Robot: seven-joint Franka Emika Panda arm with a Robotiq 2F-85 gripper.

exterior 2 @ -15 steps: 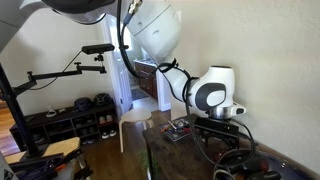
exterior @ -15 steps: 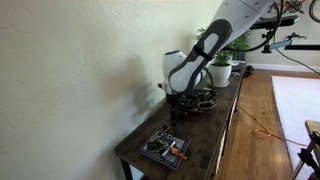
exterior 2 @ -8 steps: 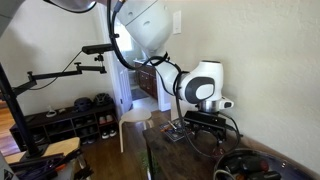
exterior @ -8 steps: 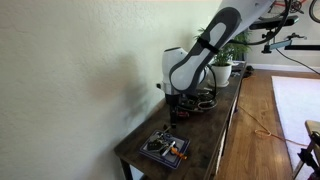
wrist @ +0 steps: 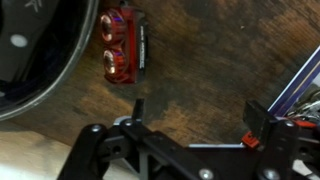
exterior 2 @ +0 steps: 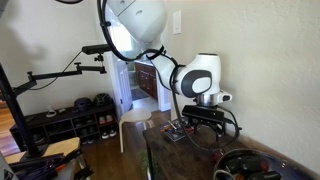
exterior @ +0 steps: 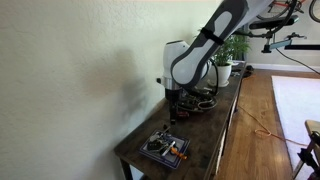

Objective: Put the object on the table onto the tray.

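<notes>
In the wrist view a small red object [wrist: 122,45] with two orange-and-purple cylinders lies on the dark brown wooden table [wrist: 200,50], right beside the rim of the round dark tray [wrist: 40,50]. My gripper [wrist: 198,112] is open and empty, hovering over bare wood below and to the right of the object. In both exterior views the gripper [exterior: 175,108] [exterior 2: 200,125] hangs a little above the table. The round tray [exterior 2: 250,165] shows at the lower right. I can make out the red object in the exterior views.
A small square dark tray [exterior: 165,148] [exterior 2: 178,131] with orange items sits toward the table's end. A potted plant [exterior: 222,70] stands at the far end. The wall runs along one long side of the table [exterior: 215,125]. A purple-blue strip [wrist: 300,80] lies at the right.
The arm's wrist has shifted along the table away from the round tray, toward the square tray, and risen slightly. The gripper stays open and empty.
</notes>
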